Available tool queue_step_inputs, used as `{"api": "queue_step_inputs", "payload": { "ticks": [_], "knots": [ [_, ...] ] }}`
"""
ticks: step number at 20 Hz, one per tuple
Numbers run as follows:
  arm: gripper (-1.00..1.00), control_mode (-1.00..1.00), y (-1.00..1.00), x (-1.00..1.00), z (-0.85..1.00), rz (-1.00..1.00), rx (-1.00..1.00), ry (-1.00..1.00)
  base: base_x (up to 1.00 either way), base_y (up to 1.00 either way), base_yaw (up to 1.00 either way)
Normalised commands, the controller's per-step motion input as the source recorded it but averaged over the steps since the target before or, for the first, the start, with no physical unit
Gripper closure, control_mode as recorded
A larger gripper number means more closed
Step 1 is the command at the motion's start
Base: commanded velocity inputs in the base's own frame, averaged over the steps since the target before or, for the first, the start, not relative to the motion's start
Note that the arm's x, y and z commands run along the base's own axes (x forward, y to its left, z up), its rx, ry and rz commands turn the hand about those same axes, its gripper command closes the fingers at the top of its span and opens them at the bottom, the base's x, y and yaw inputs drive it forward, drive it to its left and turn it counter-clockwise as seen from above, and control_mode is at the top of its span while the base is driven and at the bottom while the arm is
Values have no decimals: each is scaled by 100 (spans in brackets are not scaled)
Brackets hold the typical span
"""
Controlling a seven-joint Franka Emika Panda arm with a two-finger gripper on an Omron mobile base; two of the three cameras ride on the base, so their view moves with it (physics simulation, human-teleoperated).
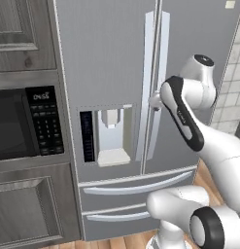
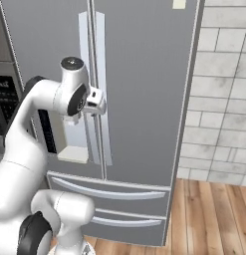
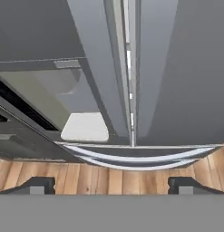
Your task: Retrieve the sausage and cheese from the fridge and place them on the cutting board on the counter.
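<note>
The fridge (image 1: 111, 73) stands tall and silver-grey straight ahead of the arm, both upper doors shut, so the sausage and cheese cannot be seen; its two long vertical door handles (image 1: 155, 82) run side by side down the middle seam, and a water dispenser (image 1: 109, 138) with a pale tray is set into the left door; below the doors sit two drawers (image 1: 136, 194), each with a curved bar handle, one above the other. The hand (image 2: 97, 101) is raised in front of the handles, just beside the middle seam at about dispenser height in the right base view, its open fingertips clear of both handles; in the hand view the two dark fingertips (image 3: 36, 185) stand wide apart at the bottom with nothing between them, looking down the seam (image 3: 131, 90) to the drawer handles (image 3: 136, 158) and the floor. To the left of the fridge a black microwave (image 1: 24, 124) with a keypad is built into grey wood cabinets (image 1: 24, 29), one door above it and one below; to the right a wall of pale tiles (image 2: 224, 89) runs down to a wooden plank floor (image 2: 214, 219), which also reaches under the near edge of the fridge.
</note>
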Motion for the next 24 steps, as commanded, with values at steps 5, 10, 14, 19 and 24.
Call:
{"api": "queue_step_inputs", "payload": {
  "ticks": [5,10,14,19,24],
  "knots": [
    [-100,-100,-51,3,22,-10,20,-27,0,0,0],
    [-100,-100,-40,25,15,-8,20,-4,0,0,0],
    [-100,-100,-6,45,2,-1,18,-4,0,0,0],
    [-100,-100,0,54,0,0,11,0,0,0,0],
    [-100,-100,0,51,-3,0,5,0,0,0,0]
  ]
}}
